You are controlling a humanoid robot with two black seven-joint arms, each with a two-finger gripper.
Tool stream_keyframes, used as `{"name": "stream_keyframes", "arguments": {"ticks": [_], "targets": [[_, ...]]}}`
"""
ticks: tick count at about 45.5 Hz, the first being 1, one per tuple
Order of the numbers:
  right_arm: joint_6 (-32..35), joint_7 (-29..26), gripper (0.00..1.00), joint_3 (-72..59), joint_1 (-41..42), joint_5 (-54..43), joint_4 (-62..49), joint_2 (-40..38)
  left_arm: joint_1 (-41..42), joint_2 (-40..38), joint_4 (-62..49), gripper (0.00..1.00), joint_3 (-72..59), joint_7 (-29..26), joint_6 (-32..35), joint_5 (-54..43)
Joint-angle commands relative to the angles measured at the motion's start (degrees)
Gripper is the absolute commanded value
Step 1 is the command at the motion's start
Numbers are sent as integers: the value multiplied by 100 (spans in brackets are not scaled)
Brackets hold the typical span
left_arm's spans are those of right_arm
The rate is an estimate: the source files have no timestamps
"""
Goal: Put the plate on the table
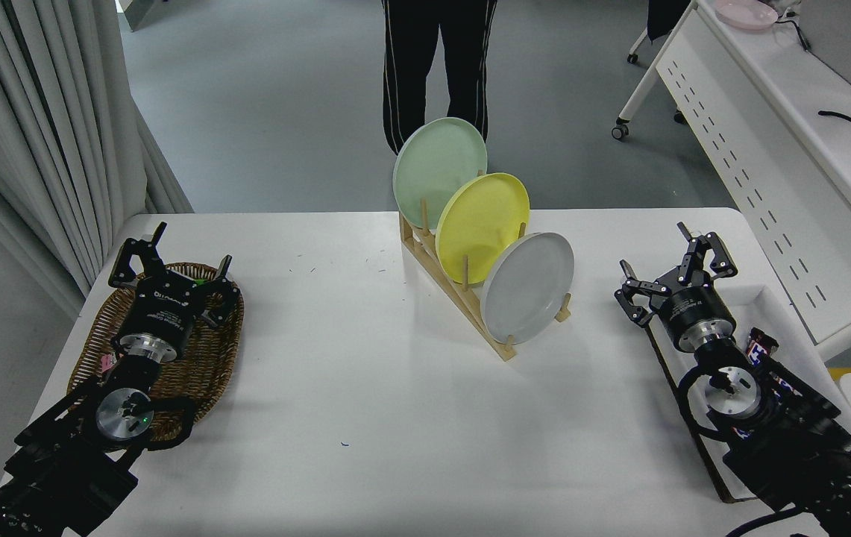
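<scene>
The pale grey-white plate (528, 286) stands on edge in the front slot of a wooden rack (462, 302) at the middle of the white table (365, 418). Behind it in the same rack stand a yellow plate (482, 226) and a mint-green plate (438, 170). My right gripper (670, 262) is open, hovering over the table's right side, well to the right of the grey-white plate and apart from it. My left gripper (188, 257) is open too, parked above a wicker basket at the lower left.
A brown wicker basket (209, 358) lies under the left arm. A white tray (768, 306) with snack bars lies under the right arm. A person in dark trousers (436, 67) stands beyond the far edge. A white perforated desk (783, 171) is at the right.
</scene>
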Motion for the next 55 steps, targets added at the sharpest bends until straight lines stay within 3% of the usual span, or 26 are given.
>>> {"name": "stream_keyframes", "arguments": {"ticks": [1, 55], "targets": [[-8, 0, 100, -4, 16, 4, 2, 13, 0, 0, 2, 100, 0, 0, -18, -9], [-69, -26, 100, -100, 245, -5, -25, -92, 0, 0, -7, 100, 0, 0, 0, -9]]}}
